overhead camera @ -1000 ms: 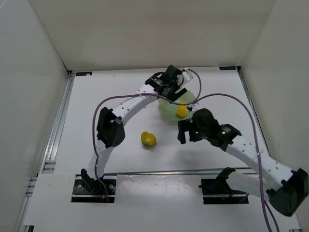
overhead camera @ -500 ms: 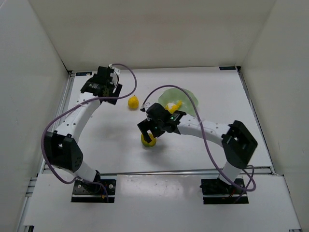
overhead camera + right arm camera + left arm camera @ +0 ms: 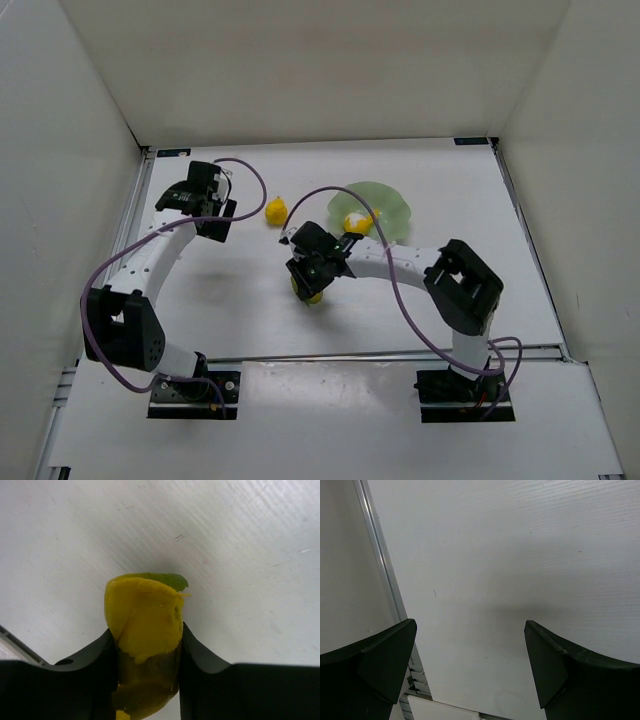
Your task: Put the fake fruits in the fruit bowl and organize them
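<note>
Right gripper (image 3: 146, 632) is pinching the yellow-orange ball (image 3: 142, 605): both fingers are pressing against its sides, and the green patch is showing at its far edge. The right wrist view is showing a dark shadow on the table (image 3: 250, 300) right beside the ball. Whether the ball is resting on the surface or lifted just off it cannot be told. In the top view this grip is sitting near the middle of the table, outside the fruit bowl (image 3: 392, 196) and nearer the arm bases than the bowl is.

Left gripper (image 3: 470, 625) is hanging over bare table near the left side. Its fingers are spread wide with nothing between them. The metal rail (image 3: 380, 565) is running along the left edge of its view.

Yellow pear (image 3: 276, 211) is lying on the table between the left gripper and the bowl, apart from both. The part-peeled piece (image 3: 354, 221) is lying inside the bowl, toward its near side.

Writing: small blue tags (image 3: 172, 152) are showing at the far table corners, too small to read.
</note>
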Controlling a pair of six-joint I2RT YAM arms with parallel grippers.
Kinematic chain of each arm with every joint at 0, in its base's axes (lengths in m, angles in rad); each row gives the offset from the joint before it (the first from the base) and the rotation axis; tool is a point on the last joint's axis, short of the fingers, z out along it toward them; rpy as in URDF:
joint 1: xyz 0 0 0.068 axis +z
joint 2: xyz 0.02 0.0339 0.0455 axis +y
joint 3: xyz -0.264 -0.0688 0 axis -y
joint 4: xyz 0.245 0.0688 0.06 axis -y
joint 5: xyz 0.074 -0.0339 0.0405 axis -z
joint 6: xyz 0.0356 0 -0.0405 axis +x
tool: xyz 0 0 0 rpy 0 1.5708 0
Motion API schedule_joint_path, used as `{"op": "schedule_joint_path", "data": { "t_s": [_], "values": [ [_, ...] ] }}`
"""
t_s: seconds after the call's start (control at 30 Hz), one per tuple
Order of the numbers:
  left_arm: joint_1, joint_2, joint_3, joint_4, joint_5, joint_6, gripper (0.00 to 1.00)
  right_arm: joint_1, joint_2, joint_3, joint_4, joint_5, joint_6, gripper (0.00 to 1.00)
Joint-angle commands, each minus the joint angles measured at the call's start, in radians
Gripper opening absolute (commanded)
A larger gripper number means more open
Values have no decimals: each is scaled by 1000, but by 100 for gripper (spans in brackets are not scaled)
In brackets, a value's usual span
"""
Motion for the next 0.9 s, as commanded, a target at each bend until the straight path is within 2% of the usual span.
{"op": "schedule_joint_path", "data": {
  "t_s": [0.0,0.17,0.2,0.3,0.37,0.43,0.47,0.5,0.57,0.73,0.87],
  "values": [
    [1,-25,44,0,15,-23,100,3,-147,1,15,42,14,23],
    [1,-25,6,0,15,-23,100,-86,-351,-46,35,150,115,23],
    [1,-25,6,0,27,-23,100,-150,-383,-57,35,184,144,23],
    [1,-14,-3,0,52,-23,100,-300,-350,-14,-51,261,223,23],
    [1,0,7,0,83,-32,100,-349,-290,48,-114,325,234,24],
    [1,23,33,-11,99,-32,100,-408,-183,171,-204,356,234,33],
    [1,32,46,-23,110,-32,100,-444,-150,205,-224,356,234,57],
    [1,58,59,-23,110,-32,100,-460,-97,234,-238,356,243,73],
    [-19,86,110,-35,110,-32,100,-501,-61,298,-279,356,254,100],
    [-85,182,213,-35,165,-32,100,-514,-98,300,-266,347,238,100],
    [-154,311,373,-35,250,-14,100,-514,-203,250,-246,358,215,100]
  ]
}}
